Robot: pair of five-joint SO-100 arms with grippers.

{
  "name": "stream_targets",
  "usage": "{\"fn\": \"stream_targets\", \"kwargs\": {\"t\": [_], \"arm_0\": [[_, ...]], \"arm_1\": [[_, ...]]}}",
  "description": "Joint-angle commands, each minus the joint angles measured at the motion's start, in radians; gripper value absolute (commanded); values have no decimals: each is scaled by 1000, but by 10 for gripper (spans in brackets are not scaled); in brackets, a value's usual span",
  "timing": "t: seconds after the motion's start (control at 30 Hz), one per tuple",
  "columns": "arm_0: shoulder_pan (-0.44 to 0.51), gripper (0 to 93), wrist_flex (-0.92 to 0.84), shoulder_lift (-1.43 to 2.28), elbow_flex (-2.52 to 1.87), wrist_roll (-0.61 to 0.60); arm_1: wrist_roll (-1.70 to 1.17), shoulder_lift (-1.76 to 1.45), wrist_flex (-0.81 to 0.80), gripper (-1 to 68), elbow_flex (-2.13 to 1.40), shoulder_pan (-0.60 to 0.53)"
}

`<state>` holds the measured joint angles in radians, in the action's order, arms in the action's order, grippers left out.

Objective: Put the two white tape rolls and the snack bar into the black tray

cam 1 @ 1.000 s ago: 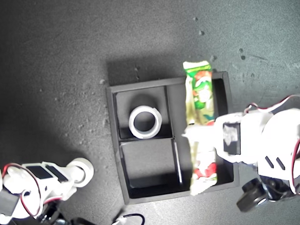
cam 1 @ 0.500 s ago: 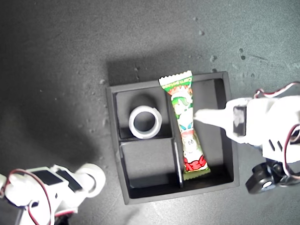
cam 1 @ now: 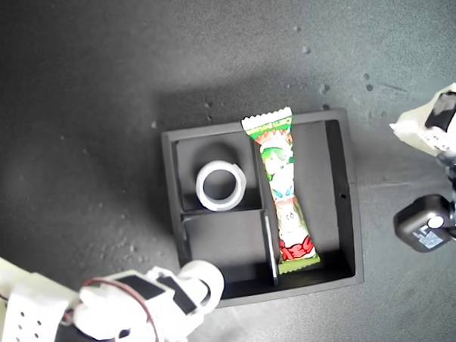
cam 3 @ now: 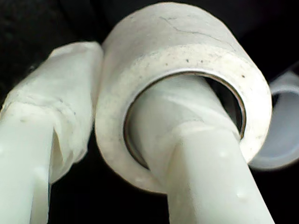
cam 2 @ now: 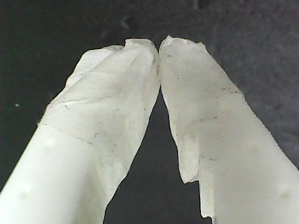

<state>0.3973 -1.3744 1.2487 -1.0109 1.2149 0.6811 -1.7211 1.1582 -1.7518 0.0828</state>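
Observation:
The black tray sits mid-table in the exterior view. The snack bar lies lengthwise in its long compartment. One white tape roll rests in the small compartment towards the top of the exterior view, and its edge shows again as a white roll in the second wrist view. My second gripper is shut on the other white tape roll, with one finger through its hole. It holds that roll over the tray's lower left corner in the exterior view. My first gripper is shut on nothing at the exterior view's right edge.
A black motor block of the first arm sits right of the tray in the exterior view. The second arm's white body and red wires fill that view's lower left. The dark tabletop carries small specks.
My first gripper let the snack bar drop into the long compartment and pulled away to the exterior view's right. My second gripper carried its roll rightwards to the tray's corner.

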Motion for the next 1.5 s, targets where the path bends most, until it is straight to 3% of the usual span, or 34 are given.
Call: {"fn": "stream_targets", "kwargs": {"t": [0.0,0.3,0.5,0.7,1.07,1.17,1.27,1.47], "arm_0": [[-15,0,-25,-12,67,0],[-5,2,-54,-114,232,-21],[-3,81,-179,-232,437,-26],[5,151,-466,-634,1190,-55],[2,184,-463,-563,1029,-3],[-8,134,-463,-414,831,26],[-23,12,-463,-225,592,72],[-77,1,-445,161,92,115]], "arm_1": [[63,-58,-66,-4,-75,-23],[114,-58,-160,-4,-198,-29],[115,-58,-160,-4,-210,-32],[114,-58,-153,-4,-212,-34],[107,-58,-140,-4,-207,-44],[138,-60,-140,-4,-224,-44],[190,-94,-140,-4,-261,-34],[268,-445,-173,-5,-506,12]]}}
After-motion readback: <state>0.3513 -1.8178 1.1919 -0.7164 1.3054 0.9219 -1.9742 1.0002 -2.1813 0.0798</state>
